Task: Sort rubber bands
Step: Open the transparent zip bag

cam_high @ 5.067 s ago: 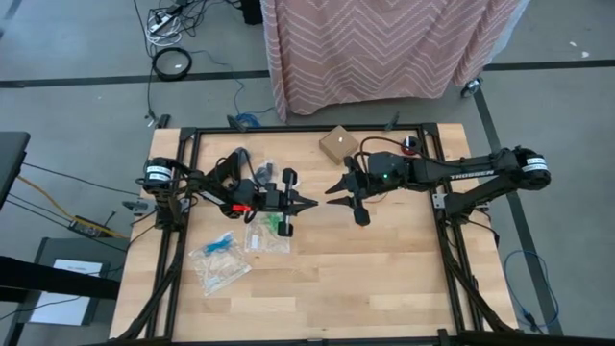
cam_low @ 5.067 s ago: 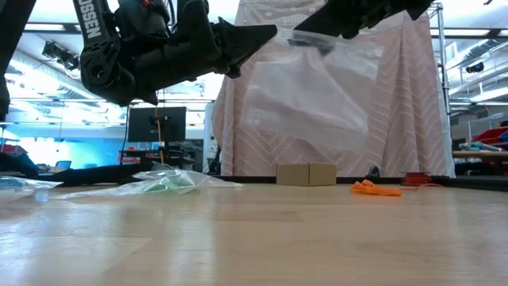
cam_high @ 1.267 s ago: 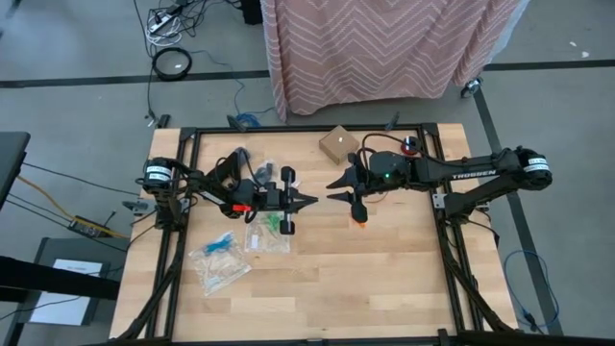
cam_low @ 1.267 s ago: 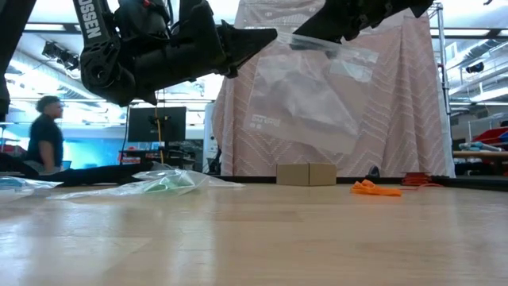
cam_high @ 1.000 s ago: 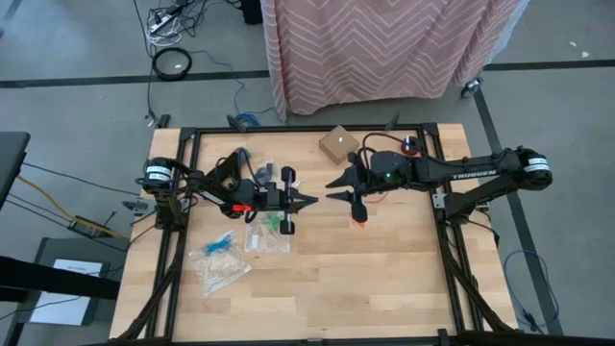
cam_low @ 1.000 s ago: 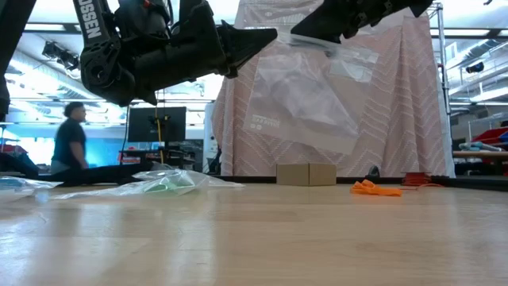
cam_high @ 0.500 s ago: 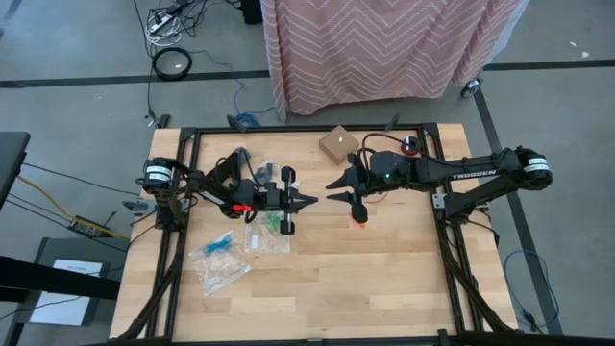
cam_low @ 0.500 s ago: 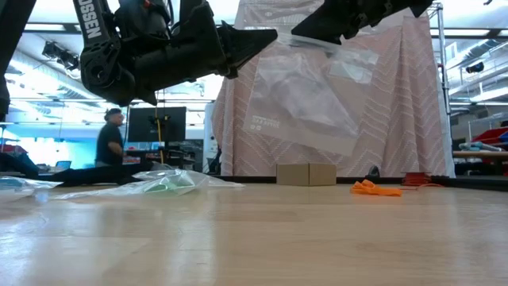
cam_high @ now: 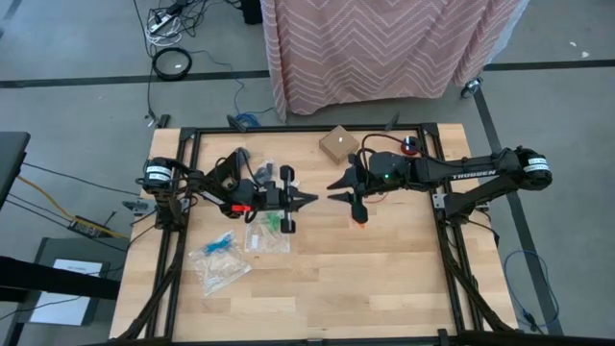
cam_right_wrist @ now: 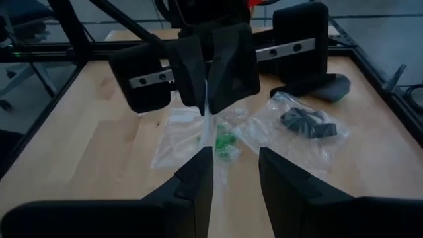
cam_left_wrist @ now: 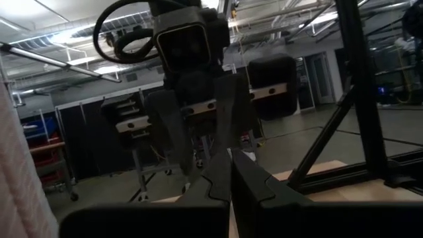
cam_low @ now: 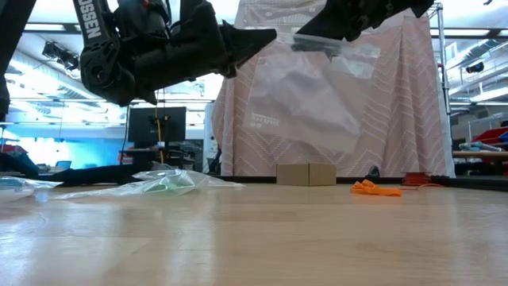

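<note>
Left gripper (cam_high: 313,201): raised over mid-table, fingers pressed together, pinching one top edge of a clear bag (cam_low: 305,99).
Right gripper (cam_high: 333,197): tip to tip with the left, jaws partly spread; low view puts it at the bag's other top edge, grip not clear.
Writing: "TROSSEN" on the right arm; small white print on the bag, unreadable.
Rubber bands: orange bands (cam_low: 375,188) on the table under the right arm; green bands (cam_right_wrist: 226,141), black bands (cam_right_wrist: 305,121) and blue bands (cam_high: 220,244) in bags on the left.
Change: the hanging bag has swung slightly since half a second ago; the person in the background is gone.
</note>
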